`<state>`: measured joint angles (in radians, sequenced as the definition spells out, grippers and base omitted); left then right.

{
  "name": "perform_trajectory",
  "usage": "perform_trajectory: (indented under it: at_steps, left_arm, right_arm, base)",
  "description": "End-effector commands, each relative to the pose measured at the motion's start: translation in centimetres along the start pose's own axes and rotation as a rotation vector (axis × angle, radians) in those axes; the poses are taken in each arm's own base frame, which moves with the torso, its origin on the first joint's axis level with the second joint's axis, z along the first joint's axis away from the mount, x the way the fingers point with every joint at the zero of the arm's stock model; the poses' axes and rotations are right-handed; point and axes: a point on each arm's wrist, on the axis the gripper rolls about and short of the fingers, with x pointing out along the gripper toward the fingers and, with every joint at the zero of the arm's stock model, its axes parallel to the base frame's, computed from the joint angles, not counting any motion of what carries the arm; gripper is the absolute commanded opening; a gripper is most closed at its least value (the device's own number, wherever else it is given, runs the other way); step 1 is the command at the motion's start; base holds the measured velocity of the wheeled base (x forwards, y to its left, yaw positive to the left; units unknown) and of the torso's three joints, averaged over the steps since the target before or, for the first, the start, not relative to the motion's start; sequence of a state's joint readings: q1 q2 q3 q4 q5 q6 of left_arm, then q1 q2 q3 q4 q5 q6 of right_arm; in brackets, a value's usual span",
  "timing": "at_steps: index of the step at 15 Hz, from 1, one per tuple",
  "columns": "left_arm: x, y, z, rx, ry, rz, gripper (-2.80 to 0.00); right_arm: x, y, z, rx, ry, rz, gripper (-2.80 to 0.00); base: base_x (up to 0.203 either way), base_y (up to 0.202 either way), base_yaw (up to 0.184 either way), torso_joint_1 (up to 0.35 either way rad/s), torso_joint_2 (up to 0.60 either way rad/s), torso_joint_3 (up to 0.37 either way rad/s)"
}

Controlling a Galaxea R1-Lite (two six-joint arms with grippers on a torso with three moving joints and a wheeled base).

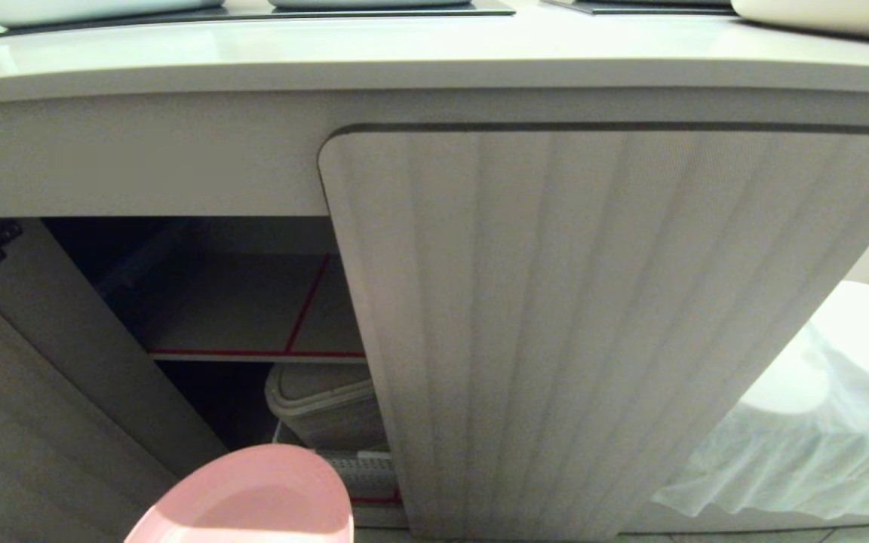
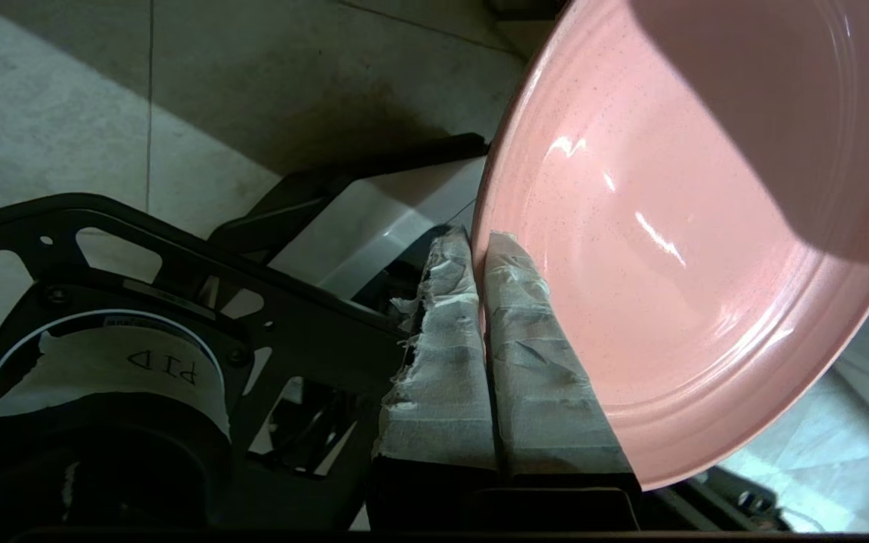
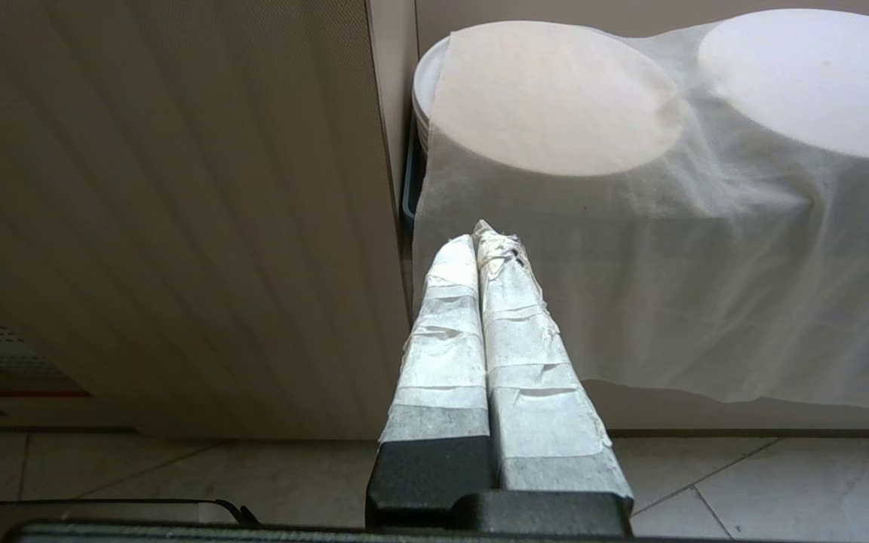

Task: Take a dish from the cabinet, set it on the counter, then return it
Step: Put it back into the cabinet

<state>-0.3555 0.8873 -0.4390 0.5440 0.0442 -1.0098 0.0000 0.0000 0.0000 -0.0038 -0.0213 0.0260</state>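
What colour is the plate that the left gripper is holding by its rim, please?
Pink. The plate shows best in the left wrist view, pinched in the left gripper.

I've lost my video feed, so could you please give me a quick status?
Left gripper shut on pink plate, outside cabinet. Right gripper shut, empty. Closed door beside plate.

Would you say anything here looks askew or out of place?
Only mildly: the pink dish is pinched at its rim by the left gripper, tilted in front of the open cabinet. Nothing is spilled or broken.
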Motion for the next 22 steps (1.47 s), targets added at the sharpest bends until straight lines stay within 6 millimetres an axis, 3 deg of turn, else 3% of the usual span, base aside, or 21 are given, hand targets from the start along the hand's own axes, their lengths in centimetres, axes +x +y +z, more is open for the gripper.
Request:
perform_trajectory:
  at_steps: [1,8,22]
  left_arm:
    - [0.0,-0.5,0.3,-0.019,0.001,0.005,-2.8]
    - [0.4,-3.4,2.1,-0.07,0.011,0.023,-2.8]
    - [1.4,-4.3,5.4,-0.26,-0.116,0.014,-2.8]
  right_arm:
    - [0.0,0.0,0.0,0.0,-0.001,-0.001,-2.8]
    - [0.0,0.0,0.0,0.001,-0.001,0.0,-2.8]
    - [0.0,0.0,0.0,0.0,-0.001,0.0,-2.8]
  base:
    - [0.0,0.0,0.0,0.0,0.0,0.0]
    - [0.0,0.0,0.0,0.0,0.0,0.0]
    - [0.0,0.0,0.0,0.0,0.0,0.0]
